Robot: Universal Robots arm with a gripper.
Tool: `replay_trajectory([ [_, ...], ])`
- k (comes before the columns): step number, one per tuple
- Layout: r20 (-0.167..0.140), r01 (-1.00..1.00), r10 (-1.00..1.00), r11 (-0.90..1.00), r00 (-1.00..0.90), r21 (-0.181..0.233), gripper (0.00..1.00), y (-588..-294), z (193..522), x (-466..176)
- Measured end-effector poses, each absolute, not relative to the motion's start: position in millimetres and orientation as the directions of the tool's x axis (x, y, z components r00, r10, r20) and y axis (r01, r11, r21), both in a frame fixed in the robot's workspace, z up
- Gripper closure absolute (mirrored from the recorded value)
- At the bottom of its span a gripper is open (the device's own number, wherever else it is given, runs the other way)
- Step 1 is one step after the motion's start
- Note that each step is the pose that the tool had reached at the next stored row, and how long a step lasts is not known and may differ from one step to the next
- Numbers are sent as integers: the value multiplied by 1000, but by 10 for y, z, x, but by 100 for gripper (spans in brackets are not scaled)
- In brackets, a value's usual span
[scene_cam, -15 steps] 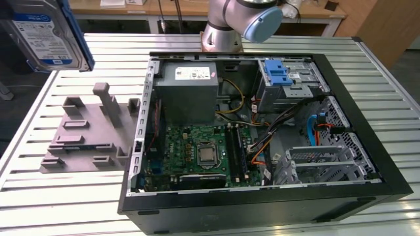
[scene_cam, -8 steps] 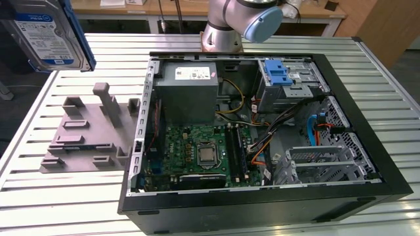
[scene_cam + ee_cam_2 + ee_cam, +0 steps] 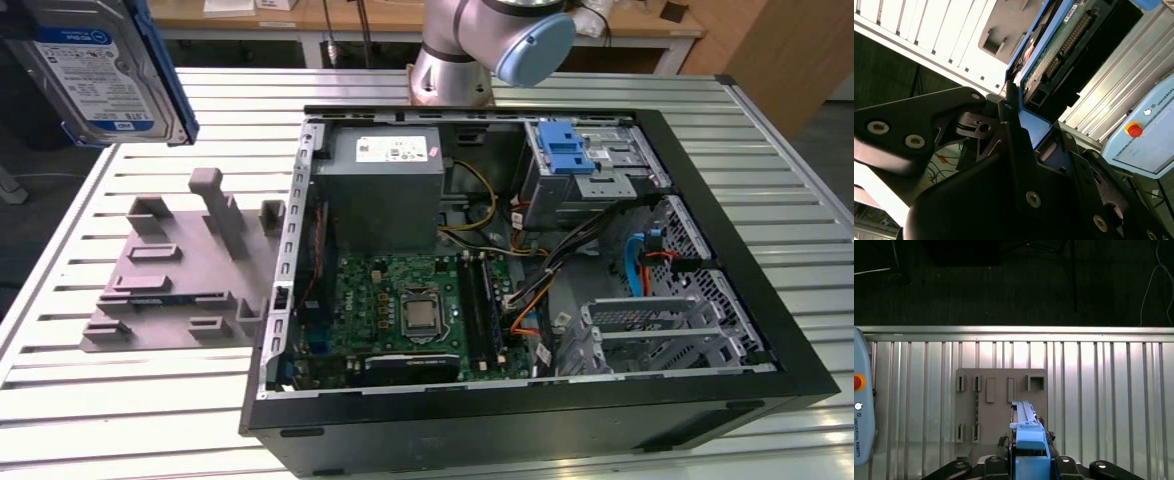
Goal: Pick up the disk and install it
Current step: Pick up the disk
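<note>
The disk (image 3: 107,75), a silver-grey drive with a white-and-blue label in a blue carrier, hangs high in the air at the exterior view's upper left, above the table's far corner. In the first wrist view it shows edge-on (image 3: 1026,427) over the grey fixture (image 3: 999,405). My gripper (image 3: 1030,461) is shut on the disk's blue carrier, with a black finger on each side. The second wrist view shows the disk's circuit-board underside (image 3: 1064,45) rising out of the gripper (image 3: 1034,125).
The open computer case (image 3: 747,300) lies on the slatted metal table (image 3: 134,410). Inside are the metal drive cage with a blue latch (image 3: 574,150), a grey power supply (image 3: 387,170) and the motherboard (image 3: 414,310). The grey fixture (image 3: 187,270) stands left of the case. A teach pendant (image 3: 861,405) lies nearby.
</note>
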State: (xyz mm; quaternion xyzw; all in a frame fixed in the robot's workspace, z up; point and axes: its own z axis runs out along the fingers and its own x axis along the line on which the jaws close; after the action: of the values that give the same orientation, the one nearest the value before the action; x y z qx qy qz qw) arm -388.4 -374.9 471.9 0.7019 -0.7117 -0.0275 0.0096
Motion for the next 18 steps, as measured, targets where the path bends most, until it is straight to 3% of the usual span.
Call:
replay_trajectory([
  [12,-25,-998,-1000,13,-14,56,64,-3762,4719,-3741],
  [18,-25,-998,-1000,13,-14,56,64,-3924,4716,-3731],
])
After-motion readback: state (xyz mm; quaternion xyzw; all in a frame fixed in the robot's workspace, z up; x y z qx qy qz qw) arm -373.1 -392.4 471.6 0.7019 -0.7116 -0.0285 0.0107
